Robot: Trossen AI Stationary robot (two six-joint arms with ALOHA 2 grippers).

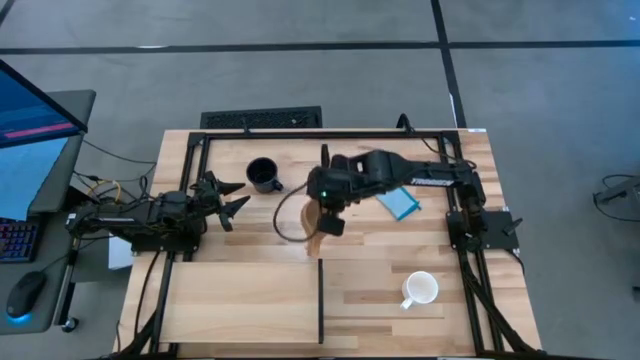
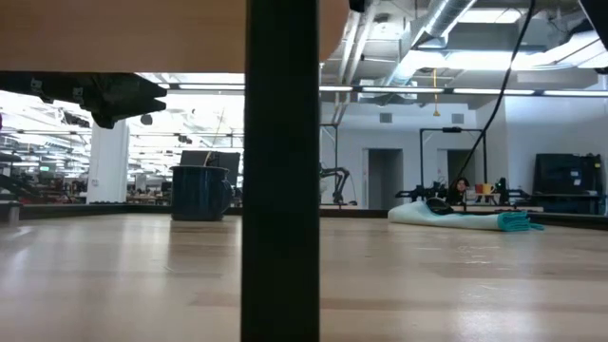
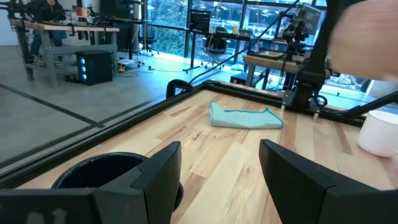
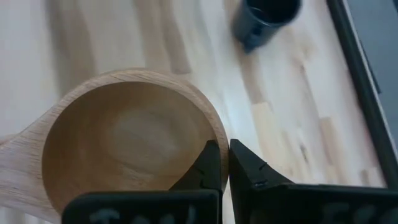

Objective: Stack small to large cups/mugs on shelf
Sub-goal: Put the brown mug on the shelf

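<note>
My right gripper (image 1: 326, 222) is over the table's middle, shut on the small tan wooden cup (image 4: 124, 143), near the far end of the shelf's dark upright edge (image 1: 320, 300). The shelf's pale board (image 1: 240, 300) lies at the near left. The black mug (image 1: 263, 175) stands on the table at the far centre-left; it also shows in the right wrist view (image 4: 267, 15). The white mug (image 1: 420, 290) stands at the near right. My left gripper (image 1: 235, 203) is open and empty beside the black mug (image 3: 112, 171). My right gripper pinches the wooden cup's rim (image 4: 214, 140), on the side away from the handle (image 4: 15, 168), with one finger inside the bowl and one outside. The fingers come from above, pointing down. The cup sits mouth up, about level, and looks lifted off the tabletop.
A folded light-blue cloth (image 1: 400, 203) lies on the table under the right arm, toward the far right. A dark frame rail (image 1: 330, 132) runs along the table's edges. In the low view the shelf's dark upright (image 2: 280, 171) blocks the middle of the picture.
</note>
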